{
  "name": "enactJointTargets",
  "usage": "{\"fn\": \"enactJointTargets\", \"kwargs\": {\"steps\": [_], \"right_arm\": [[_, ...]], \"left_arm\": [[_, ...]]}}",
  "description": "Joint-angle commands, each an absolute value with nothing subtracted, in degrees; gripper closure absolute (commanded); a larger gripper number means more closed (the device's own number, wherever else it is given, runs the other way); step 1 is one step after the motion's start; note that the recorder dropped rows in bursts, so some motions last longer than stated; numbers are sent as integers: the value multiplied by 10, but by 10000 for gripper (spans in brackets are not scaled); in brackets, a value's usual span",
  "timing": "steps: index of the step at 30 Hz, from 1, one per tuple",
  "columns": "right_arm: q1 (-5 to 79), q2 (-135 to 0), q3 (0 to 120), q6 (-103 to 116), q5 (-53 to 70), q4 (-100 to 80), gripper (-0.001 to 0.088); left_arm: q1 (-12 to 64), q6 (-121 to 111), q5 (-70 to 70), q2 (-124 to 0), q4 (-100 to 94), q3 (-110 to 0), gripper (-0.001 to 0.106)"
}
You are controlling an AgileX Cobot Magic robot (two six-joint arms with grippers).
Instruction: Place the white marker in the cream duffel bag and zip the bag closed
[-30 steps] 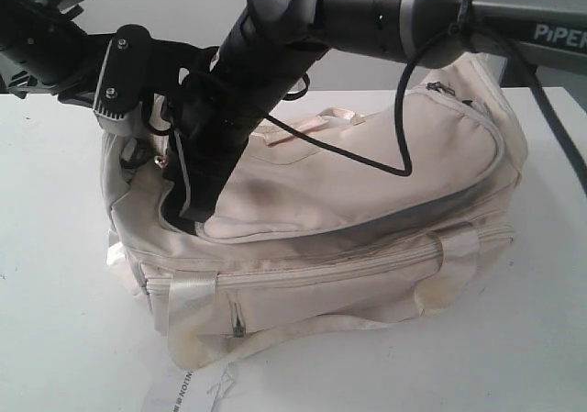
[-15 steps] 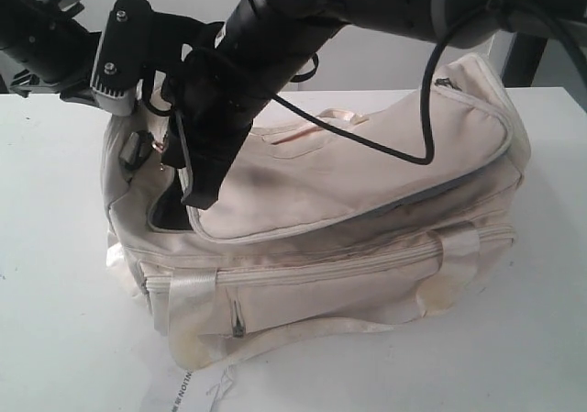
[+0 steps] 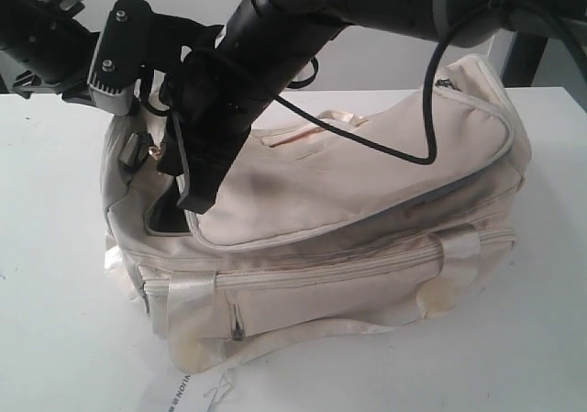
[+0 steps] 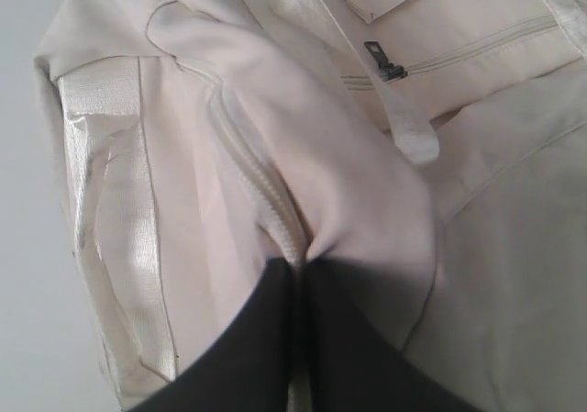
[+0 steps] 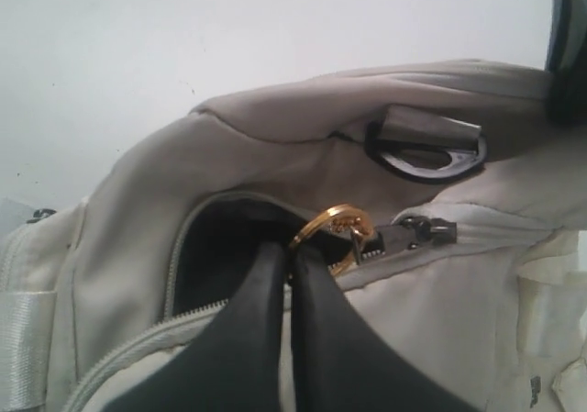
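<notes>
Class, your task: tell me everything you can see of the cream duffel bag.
The cream duffel bag is soft, slightly soiled fabric, resting on the white table. Its curved top flap lies down, with a gap at one end showing dark lining. A front zip pocket and satin straps face the camera. The left gripper pinches its end fabric; the right gripper is shut on the gold zip-pull ring.

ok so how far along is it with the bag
The white marker isn't in view, so likely already inside. In hand: right end effector shut on the gold zip pull, left end effector pinching the cream duffel bag. To do: closing the dark gap.
</notes>
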State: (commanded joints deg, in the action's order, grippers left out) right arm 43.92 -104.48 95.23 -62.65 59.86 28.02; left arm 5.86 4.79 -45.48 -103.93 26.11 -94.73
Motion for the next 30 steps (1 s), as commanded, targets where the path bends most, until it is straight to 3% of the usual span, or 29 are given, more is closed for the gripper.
{"fn": "enactJointTargets", "kwargs": {"steps": [21,27,30], "right_arm": [[439,-1024,952,-675,667,299,868],[439,-1026,952,-693,591,297,868],[439,-1036,952,-693,542,297,868]], "left_arm": [[59,36,-440,-1039,261,-947,1053],[59,33,-441,-1039,253,-947,1053],[59,33,-442,-1039,248,-947,977]]}}
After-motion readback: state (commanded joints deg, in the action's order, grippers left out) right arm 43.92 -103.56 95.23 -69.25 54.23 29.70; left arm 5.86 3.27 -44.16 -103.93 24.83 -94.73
